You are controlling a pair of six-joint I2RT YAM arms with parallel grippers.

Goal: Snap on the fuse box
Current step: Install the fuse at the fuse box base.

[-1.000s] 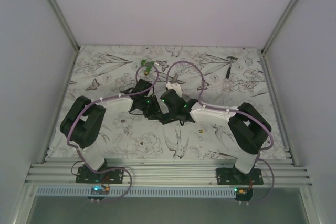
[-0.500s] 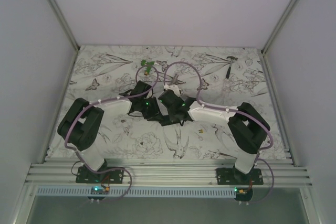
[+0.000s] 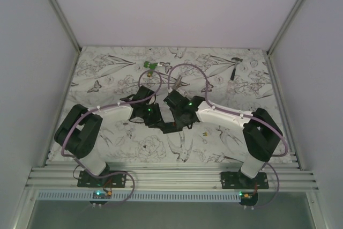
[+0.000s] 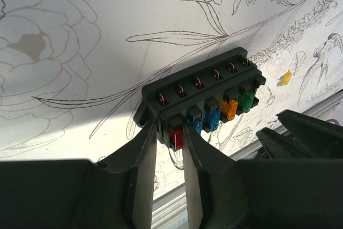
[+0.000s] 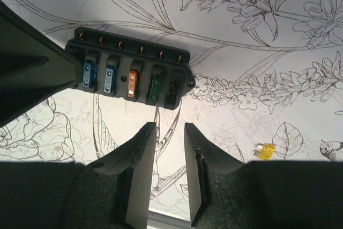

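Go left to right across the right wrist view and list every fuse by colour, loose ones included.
In the fuse box: first blue fuse → second blue fuse → orange fuse → green fuse. Then, loose and well off to the right, a yellow fuse.

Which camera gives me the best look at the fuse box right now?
Right wrist: the fuse box faces the camera, fuse slots readable, only its left end behind the left gripper. Left wrist sees it obliquely, the near end between the jaws. Top external shows only a small dark shape between the arms.
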